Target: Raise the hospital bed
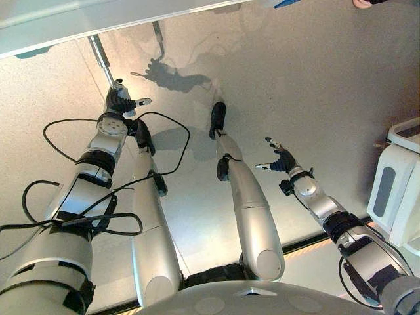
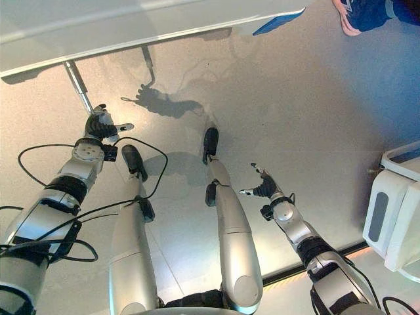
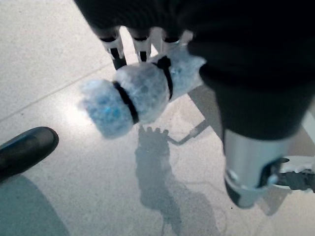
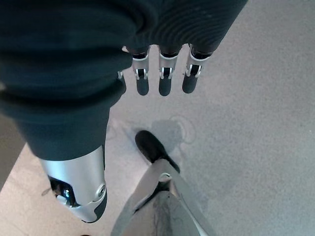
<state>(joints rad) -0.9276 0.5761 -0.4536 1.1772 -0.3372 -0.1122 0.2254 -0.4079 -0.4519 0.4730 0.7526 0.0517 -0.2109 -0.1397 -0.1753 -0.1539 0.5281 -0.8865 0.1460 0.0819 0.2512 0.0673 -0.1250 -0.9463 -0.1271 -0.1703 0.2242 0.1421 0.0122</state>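
The hospital bed's white frame (image 1: 98,20) runs along the far edge. A metal crank rod (image 1: 100,56) slopes down from under it. Its handle (image 3: 138,93) is padded in bubble wrap tied with black bands. My left hand (image 1: 120,100) is at the rod's end, its fingers (image 3: 116,49) still straight at the padded handle and the thumb (image 3: 251,162) on the other side. My right hand (image 1: 282,159) hangs in the air low on the right, away from the bed, with straight fingers (image 4: 165,81) and nothing in it.
The shadow of the crank (image 1: 157,36) and my left hand lies on the floor further right. A white cabinet-like unit (image 1: 400,190) stands at the right edge. A person's shoe (image 2: 357,16) and a blue piece (image 2: 279,23) are at the far right by the bed's corner.
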